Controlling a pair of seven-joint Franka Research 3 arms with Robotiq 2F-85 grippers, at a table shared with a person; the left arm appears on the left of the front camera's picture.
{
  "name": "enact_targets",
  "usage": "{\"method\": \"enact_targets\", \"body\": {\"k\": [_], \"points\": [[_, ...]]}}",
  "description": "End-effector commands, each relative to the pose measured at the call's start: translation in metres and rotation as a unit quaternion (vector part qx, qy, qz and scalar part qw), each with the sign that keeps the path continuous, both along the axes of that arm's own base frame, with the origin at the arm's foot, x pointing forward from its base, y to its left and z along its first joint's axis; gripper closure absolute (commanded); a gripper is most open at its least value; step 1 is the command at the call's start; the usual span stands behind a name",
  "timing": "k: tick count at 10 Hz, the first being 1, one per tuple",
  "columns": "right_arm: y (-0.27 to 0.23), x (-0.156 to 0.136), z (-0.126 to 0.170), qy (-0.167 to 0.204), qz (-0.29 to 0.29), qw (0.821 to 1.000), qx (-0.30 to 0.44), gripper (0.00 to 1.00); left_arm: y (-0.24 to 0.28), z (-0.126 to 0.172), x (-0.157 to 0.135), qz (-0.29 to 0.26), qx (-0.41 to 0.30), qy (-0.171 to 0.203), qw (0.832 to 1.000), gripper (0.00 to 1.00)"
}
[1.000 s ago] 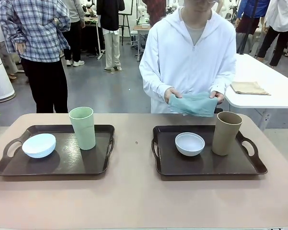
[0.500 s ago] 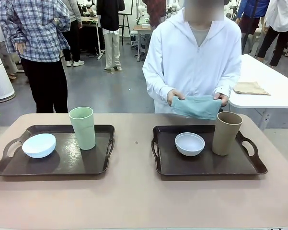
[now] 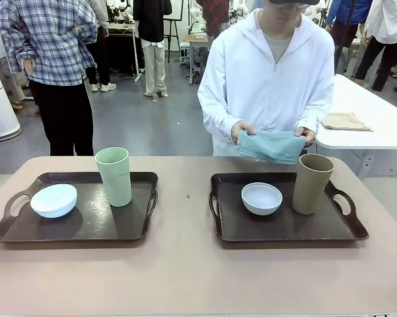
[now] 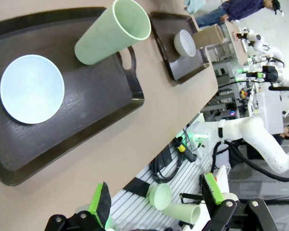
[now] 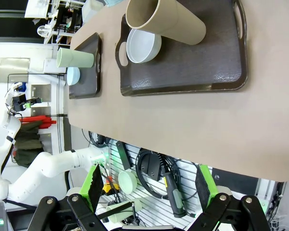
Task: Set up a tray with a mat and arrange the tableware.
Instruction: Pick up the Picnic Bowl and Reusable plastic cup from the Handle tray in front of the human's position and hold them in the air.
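Two dark brown trays lie on the table. The left tray (image 3: 79, 228) carries a pale blue bowl (image 3: 53, 200) and a light green tumbler (image 3: 113, 176). On the right tray (image 3: 284, 231) stand a greyish white bowl (image 3: 261, 198) and a tan tumbler (image 3: 312, 183). At the far side a person in white holds a folded teal mat (image 3: 271, 145) in both hands above the table's far edge. My left gripper (image 4: 156, 199) is open, hanging off the table's near edge, back from the left tray (image 4: 110, 101). My right gripper (image 5: 148, 183) is open too, off the near edge by the right tray (image 5: 192, 72).
A white side table (image 3: 376, 125) with a folded tan cloth (image 3: 343, 121) stands at the back right. People stand in the background at the left. Bare tabletop (image 3: 185, 271) stretches between and in front of the trays.
The person has shifted slightly to the right. Trays, bowls and tumblers have not moved.
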State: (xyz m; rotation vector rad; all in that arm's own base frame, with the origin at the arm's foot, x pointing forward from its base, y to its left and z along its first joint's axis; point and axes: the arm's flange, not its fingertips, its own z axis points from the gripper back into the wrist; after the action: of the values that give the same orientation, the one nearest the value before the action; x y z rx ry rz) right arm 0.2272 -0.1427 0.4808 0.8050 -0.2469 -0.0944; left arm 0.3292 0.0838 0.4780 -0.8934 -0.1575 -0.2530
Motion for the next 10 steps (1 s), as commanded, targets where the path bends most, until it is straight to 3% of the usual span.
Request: {"method": "enact_targets", "body": {"k": [1, 4, 5, 7, 8, 10], "points": [[0.001, 0.000, -0.001, -0.009, 0.007, 1.000, 0.011, 0.00, 0.000, -0.003, -0.002, -0.002, -0.010, -0.009, 1.000, 0.00], [0.000, 0.000, 0.000, 0.000, 0.000, 1.000, 0.000, 0.00, 0.000, 0.000, 0.000, 0.000, 0.000, 0.000, 1.000, 0.00], [-0.006, 0.004, 0.003, -0.034, 0.003, 0.999, 0.023, 0.00, 0.002, -0.005, 0.013, 0.006, -0.005, -0.019, 1.000, 0.00], [-0.006, 0.015, 0.012, -0.032, -0.027, 0.998, -0.038, 0.00, -0.022, 0.019, 0.022, 0.000, 0.069, -0.075, 0.995, 0.00], [-0.005, 0.026, 0.023, -0.051, -0.032, 0.997, -0.044, 0.00, -0.041, 0.034, 0.026, -0.023, 0.118, -0.108, 0.987, 0.00], [0.007, 0.052, 0.040, -0.111, 0.010, 0.990, -0.081, 0.00, -0.090, 0.062, 0.042, -0.064, 0.179, -0.128, 0.973, 0.00]]}}
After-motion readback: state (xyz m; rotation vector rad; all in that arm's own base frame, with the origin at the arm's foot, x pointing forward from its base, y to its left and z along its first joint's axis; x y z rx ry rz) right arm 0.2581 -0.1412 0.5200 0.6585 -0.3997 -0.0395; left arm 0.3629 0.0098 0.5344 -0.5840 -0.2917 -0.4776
